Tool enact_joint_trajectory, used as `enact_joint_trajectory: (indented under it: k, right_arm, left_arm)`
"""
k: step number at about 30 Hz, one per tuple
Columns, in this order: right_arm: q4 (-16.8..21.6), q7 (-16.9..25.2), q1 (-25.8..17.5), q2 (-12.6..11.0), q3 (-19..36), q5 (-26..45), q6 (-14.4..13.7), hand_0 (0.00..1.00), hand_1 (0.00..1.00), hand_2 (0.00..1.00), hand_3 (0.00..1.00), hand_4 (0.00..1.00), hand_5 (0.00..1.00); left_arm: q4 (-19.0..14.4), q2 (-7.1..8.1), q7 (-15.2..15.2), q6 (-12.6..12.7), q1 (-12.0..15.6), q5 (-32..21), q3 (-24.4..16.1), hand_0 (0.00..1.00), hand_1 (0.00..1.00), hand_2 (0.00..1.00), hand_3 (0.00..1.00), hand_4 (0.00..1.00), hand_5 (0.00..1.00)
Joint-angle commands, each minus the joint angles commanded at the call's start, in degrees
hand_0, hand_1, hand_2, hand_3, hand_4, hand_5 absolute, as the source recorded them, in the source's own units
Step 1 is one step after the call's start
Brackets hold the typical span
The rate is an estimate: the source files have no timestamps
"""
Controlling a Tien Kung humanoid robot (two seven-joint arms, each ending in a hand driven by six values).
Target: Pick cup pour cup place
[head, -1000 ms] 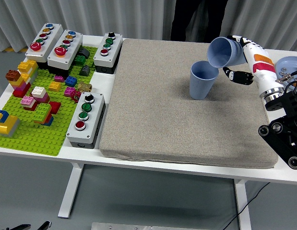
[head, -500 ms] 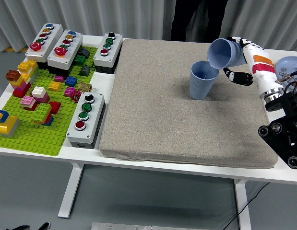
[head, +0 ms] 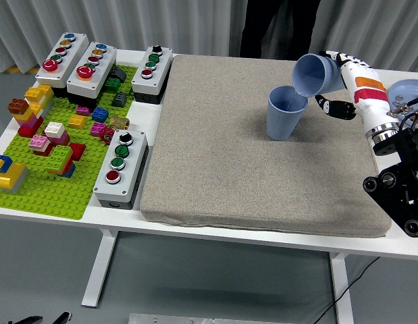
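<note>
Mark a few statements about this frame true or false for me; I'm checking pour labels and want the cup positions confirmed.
1. The right robot hand holds a blue cup tilted with its mouth towards the standing cup. True.
2. The standing cup lies on its side on the grey mat. False: it stands upright, mouth up.
3. The held cup is above and to the right of the standing cup. True.
4. The standing cup rests on the green brick baseplate. False: it is on the grey mat, at its far right.
5. The left robot hand steadies the standing cup. False: no left hand is in view.
</note>
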Motion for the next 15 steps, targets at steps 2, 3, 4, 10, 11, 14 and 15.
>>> enact_joint_trajectory:
  k: [2, 3, 4, 10, 11, 14, 15]
  right_arm:
    - [-0.1, 0.0, 0.1, 0.0, -0.2, -0.2, -0.2, 0.811, 0.698, 0.584, 0.568, 0.584, 0.071]
    - [-0.2, 0.0, 0.2, 0.0, -0.4, -0.4, -0.3, 0.811, 0.698, 0.584, 0.568, 0.584, 0.071]
    - [-0.4, 0.0, 0.3, 0.0, -0.6, -0.5, -0.3, 0.811, 0.698, 0.584, 0.568, 0.584, 0.071]
    - [-1.1, -0.1, 0.4, 0.0, -0.9, -0.7, -0.5, 0.812, 0.698, 0.584, 0.567, 0.582, 0.069]
    - [-1.1, -0.1, 0.5, 0.0, -0.9, -0.8, -0.5, 0.812, 0.698, 0.584, 0.567, 0.582, 0.069]
    - [-1.1, -0.2, 0.5, 0.0, -0.9, -1.0, -0.5, 0.812, 0.698, 0.582, 0.564, 0.578, 0.065]
    - [-1.1, -0.2, 0.6, 0.0, -1.0, -1.1, -0.5, 0.812, 0.698, 0.582, 0.564, 0.578, 0.065]
  left_arm:
    - [0.0, 0.0, 0.0, 0.0, 0.0, -0.1, 0.1, 0.774, 0.789, 0.856, 0.736, 0.514, 0.957]
    - [0.0, -0.01, 0.0, 0.0, -0.1, -0.1, 0.1, 0.774, 0.789, 0.856, 0.736, 0.514, 0.957]
    - [0.0, 0.0, 0.0, 0.0, -0.1, -0.1, 0.1, 0.774, 0.789, 0.856, 0.736, 0.514, 0.957]
    - [0.0, 0.01, 0.0, 0.0, -0.2, -0.2, 0.1, 0.775, 0.789, 0.856, 0.736, 0.514, 0.956]
    - [0.0, 0.01, 0.0, 0.0, -0.2, -0.2, 0.1, 0.775, 0.789, 0.856, 0.736, 0.514, 0.956]
    - [0.0, 0.02, 0.0, 0.0, -0.2, -0.1, 0.1, 0.775, 0.79, 0.856, 0.736, 0.514, 0.956]
    - [0.0, 0.01, 0.0, 0.0, -0.1, -0.1, 0.0, 0.775, 0.79, 0.856, 0.736, 0.514, 0.956]
